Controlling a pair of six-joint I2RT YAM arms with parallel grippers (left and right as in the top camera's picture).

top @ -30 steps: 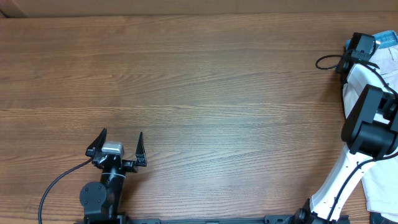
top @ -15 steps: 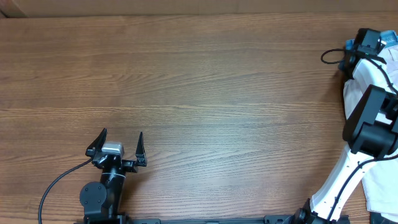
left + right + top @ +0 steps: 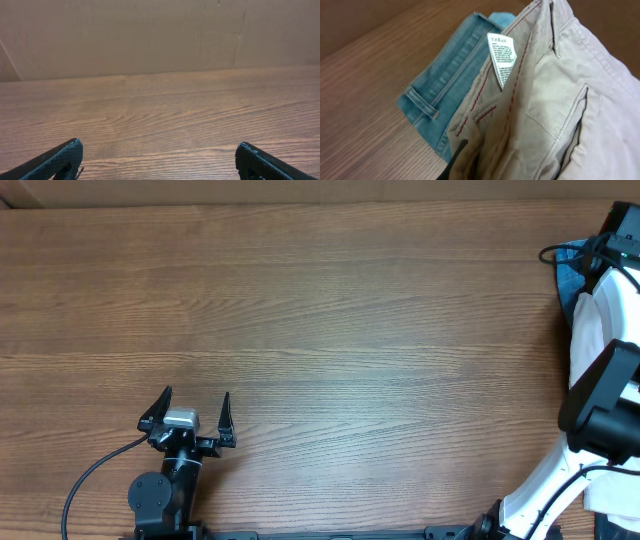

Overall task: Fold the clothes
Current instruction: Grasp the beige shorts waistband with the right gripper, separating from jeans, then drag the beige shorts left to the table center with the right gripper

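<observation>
Left gripper (image 3: 190, 412) spread wide, well above the table (image 3: 350, 320). Right gripper (image 3: 460, 162): nearly closed, only one fingertip visible, against the shorts (image 3: 560, 100). Shorts lie directly ahead of it, overlapping blue denim (image 3: 445, 95).

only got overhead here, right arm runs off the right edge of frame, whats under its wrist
Observer: Beige shorts, the waistband lying open with a white care label showing inside.
Operator: just the shorts?
Observer: No, a light blue denim garment lies partly under them.
Operator: has it grabbed anything
Observer: Yes, the shorts. The right wrist view shows only one dark fingertip, at the edge of the shorts.
</observation>
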